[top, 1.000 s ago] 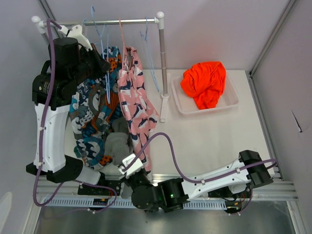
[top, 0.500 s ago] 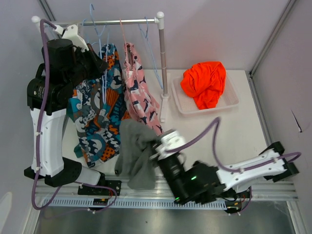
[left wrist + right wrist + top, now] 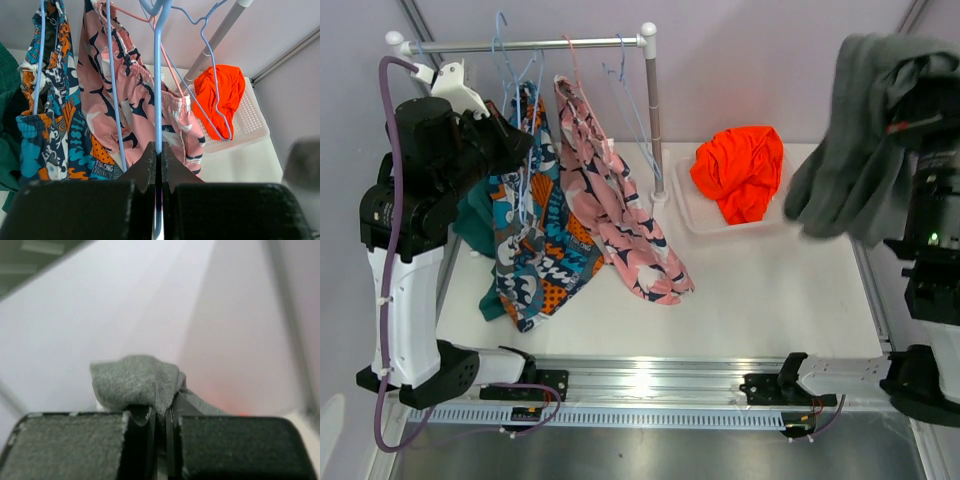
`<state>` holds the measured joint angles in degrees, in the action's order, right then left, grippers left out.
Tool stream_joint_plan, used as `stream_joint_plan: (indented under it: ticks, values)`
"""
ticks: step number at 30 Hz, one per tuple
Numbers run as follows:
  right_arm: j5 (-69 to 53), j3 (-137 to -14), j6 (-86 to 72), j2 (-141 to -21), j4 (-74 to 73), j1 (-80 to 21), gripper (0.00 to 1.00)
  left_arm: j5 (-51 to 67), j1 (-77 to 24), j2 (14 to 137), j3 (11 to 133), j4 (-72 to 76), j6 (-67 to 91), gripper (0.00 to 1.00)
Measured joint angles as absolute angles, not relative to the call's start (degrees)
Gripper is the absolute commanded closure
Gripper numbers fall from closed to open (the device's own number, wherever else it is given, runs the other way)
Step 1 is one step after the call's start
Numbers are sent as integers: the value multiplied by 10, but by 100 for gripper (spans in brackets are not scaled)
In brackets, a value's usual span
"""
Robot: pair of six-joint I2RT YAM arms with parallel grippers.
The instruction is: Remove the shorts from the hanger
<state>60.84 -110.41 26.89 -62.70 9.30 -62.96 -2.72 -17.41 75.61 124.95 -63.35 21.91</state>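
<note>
holding the grey shorts (image 3: 850, 150) high at the right, pinched tight in the right hand (image 3: 159, 415). leaving the pink shorts (image 3: 620, 220) on the rail (image 3: 540, 44). might miss the tray (image 3: 798, 212) if let go off-centre. clamping a blue hanger (image 3: 158, 90) shut in the left hand (image 3: 158, 156). swung up and right from the tabletop (image 3: 760, 290) front edge since half a second back.

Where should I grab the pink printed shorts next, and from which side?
Take the pink shorts by the loose lower leg hem, coming in from the near right side. That hem hangs clear of the blue-orange printed shorts, while the waistband up at the rail is crowded by hangers.
</note>
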Motion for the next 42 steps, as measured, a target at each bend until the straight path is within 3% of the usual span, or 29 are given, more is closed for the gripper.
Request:
stream_joint_plan:
  ticks: [8, 12, 17, 23, 34, 42]
  values:
    - [295, -1397, 57, -868, -87, -255, 100, -24, -174, 728, 1167, -589, 214, 100]
    - [157, -1474, -46, -1008, -109, -157, 100, -21, -174, 715, 1119, -566, 209, 100]
    - [65, -1477, -128, -1145, -116, -99, 100, -18, -174, 711, 1080, -547, 200, 100]
    - [8, -1322, -167, -1165, -52, -70, 100, -12, -174, 700, 1041, -528, 192, 100]
    - [-2, -831, -203, -974, 160, -67, 100, 3, -175, 694, 1027, -507, 190, 100]
    - [31, -749, -139, -758, 195, -151, 100, 2, -175, 694, 1027, -502, 192, 100]
